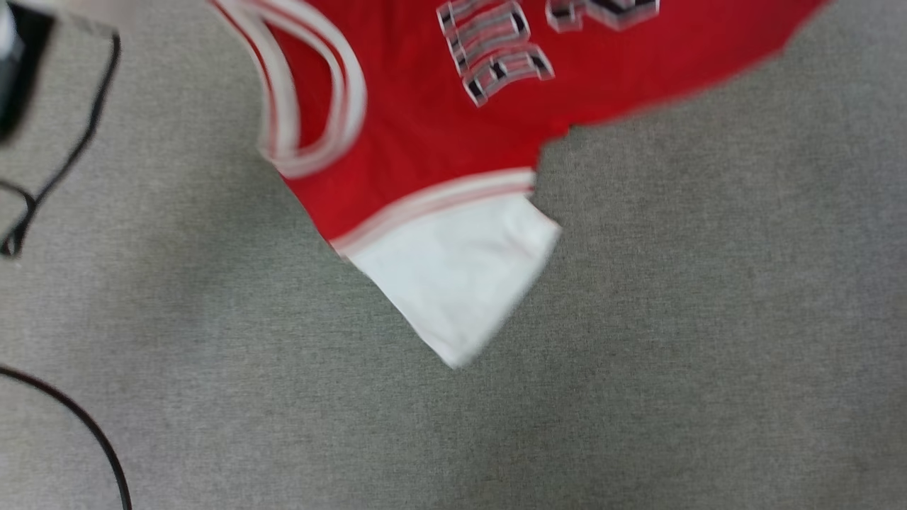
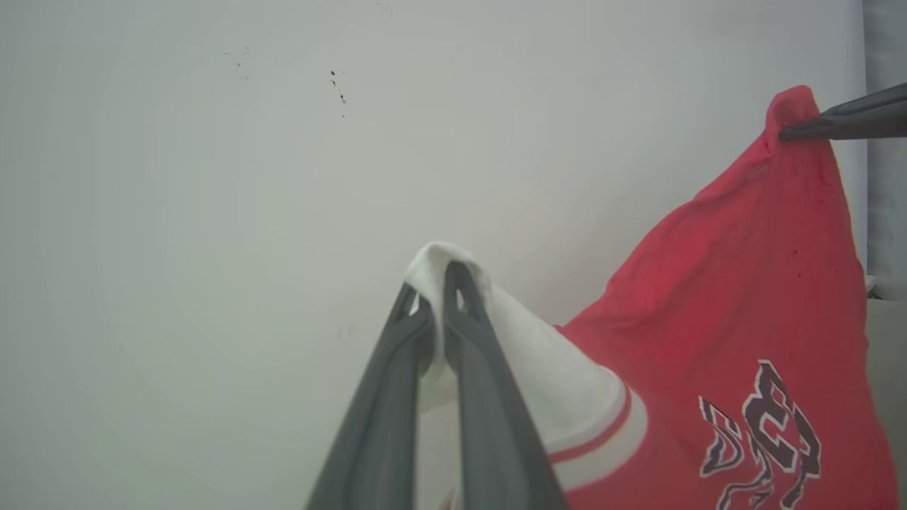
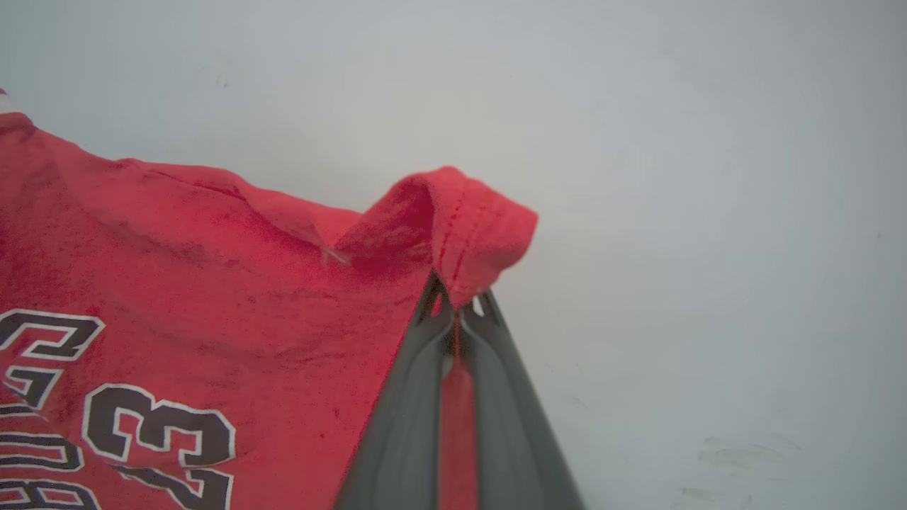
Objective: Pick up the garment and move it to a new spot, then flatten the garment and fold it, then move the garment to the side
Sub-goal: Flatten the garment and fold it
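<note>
1. Step in hand, as I judge it: the carry to a new spot. The garment (image 1: pixel 425 134) hangs in the upper middle of the head view with its print (image 1: pixel 492 57) facing the camera. A free white sleeve (image 1: pixel 460 283) dangles lowest, at frame centre. Blur hides whether its tip touches the carpet (image 1: pixel 708 340).
2. The left gripper (image 2: pixel 441 283), at the centre of the left wrist view, is clenched on a bunch of white sleeve cloth that wraps over its fingertips.
3. The right gripper (image 3: pixel 459 304), at the centre of the right wrist view, is clamped on a folded corner of the red hem (image 3: pixel 460 212). A strip of red shows between its fingers.
4. In the left wrist view the cloth runs from one grip up to the other at upper right. It sags and wrinkles, so the garment is not spread.
5. Next move, in my judgement: lower the garment so the dangling sleeve lands first. Then draw both grips apart and away, so the body lays flat instead of piling.
6. Open room: bare carpet spans the lower and right parts of the head view.
7. Edges to mind: black cables (image 1: pixel 78 418) run along the left edge of the head view, so setting down right of centre looks safer. A pale wall (image 2: pixel 177 212) stands behind the cloth in both wrist views; I cannot tell how near.
</note>
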### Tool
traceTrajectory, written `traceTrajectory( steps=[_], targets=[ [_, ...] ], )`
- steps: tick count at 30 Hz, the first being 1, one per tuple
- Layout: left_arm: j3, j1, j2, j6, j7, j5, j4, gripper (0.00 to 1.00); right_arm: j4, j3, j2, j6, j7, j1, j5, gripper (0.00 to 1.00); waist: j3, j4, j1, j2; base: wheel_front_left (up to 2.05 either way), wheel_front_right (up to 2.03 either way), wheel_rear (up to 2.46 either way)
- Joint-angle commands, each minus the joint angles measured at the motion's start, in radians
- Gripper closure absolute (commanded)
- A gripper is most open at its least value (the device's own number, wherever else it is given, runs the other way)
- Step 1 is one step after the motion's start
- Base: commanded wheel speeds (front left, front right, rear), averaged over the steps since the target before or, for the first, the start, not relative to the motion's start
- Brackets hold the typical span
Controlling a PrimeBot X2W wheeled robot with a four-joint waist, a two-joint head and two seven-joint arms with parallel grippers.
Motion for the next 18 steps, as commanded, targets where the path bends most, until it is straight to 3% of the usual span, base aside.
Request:
traceTrajectory(
  steps=[1, 12, 18],
  targets=[
    [0.012, -0.078, -0.012, -0.022, 0.011, -0.001, 0.035, 1.00, 0.019, -0.027, 0.022, -0.001, -0.009, -0.058, -0.029, 1.00, 0.037, -0.008, -0.0001, 0.0000, 0.00, 0.00, 0.00],
    [0.008, -0.524, -0.132, -0.167, 0.024, 0.033, 0.335, 1.00, 0.170, -0.078, 0.103, -0.001, -0.035, -0.346, -0.178, 1.00, 0.119, -0.002, -0.0001, 0.0000, 0.00, 0.00, 0.00],
    [0.004, -0.692, -0.179, -0.208, 0.009, 0.048, 0.472, 1.00, 0.244, -0.081, 0.121, -0.001, -0.076, -0.459, -0.224, 1.00, 0.148, -0.001, -0.0001, 0.0000, 0.00, 0.00, 0.00]
  ],
)
